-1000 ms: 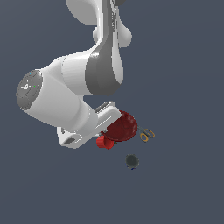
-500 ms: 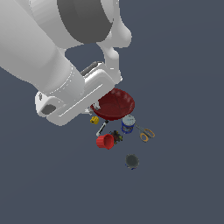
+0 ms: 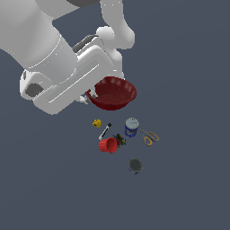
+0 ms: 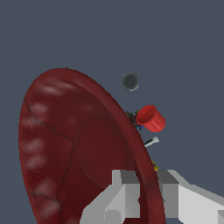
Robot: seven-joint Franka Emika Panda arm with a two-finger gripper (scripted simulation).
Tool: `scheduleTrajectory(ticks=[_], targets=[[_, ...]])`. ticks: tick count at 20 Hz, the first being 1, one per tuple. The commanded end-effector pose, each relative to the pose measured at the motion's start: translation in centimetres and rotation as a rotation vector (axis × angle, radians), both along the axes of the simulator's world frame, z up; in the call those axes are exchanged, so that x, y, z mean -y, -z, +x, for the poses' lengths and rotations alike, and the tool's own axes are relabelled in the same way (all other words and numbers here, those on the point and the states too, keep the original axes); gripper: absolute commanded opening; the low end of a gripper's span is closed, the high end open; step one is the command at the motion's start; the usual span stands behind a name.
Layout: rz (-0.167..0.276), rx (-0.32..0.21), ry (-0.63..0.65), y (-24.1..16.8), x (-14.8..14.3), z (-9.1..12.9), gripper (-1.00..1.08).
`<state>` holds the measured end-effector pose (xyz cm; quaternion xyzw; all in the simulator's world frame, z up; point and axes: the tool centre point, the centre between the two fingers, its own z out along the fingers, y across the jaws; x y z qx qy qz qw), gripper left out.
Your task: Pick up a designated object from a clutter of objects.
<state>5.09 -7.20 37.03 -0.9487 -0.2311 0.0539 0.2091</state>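
Note:
The wide dark red bowl [image 3: 113,93] hangs in the air, well above the other items, held at its rim on the exterior view's left. In the wrist view the bowl [image 4: 74,148] fills the lower left of the frame, and my gripper [image 4: 146,194] is shut on its rim, one grey finger [image 4: 124,192] inside the bowl and the other outside. In the exterior view the fingertips show below the white hand [image 3: 74,78]. Below lie the red cup [image 3: 108,145], blue can [image 3: 131,127], orange-handled scissors [image 3: 149,136], marker [image 3: 105,131], yellow piece [image 3: 96,123] and dark disc [image 3: 135,165].
The big white arm covers the upper part of the exterior view's left side. A small dark object [image 3: 119,140] lies beside the red cup. All the small items sit close together on the plain dark grey surface [image 3: 188,179].
The bowl has risen with the gripper, up and away from the clutter. The items it hid a second ago, the can, marker and yellow piece, now show on the surface.

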Motion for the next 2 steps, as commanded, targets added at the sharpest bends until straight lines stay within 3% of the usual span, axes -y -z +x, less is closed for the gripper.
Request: scheduleTrajectory(ticks=[1,2], targets=[[0.000,0.001,-0.001,-0.48,0.06,-0.07,-1.00],[0.000,0.001,-0.001,-0.51,0.07,-0.07,-1.00]])
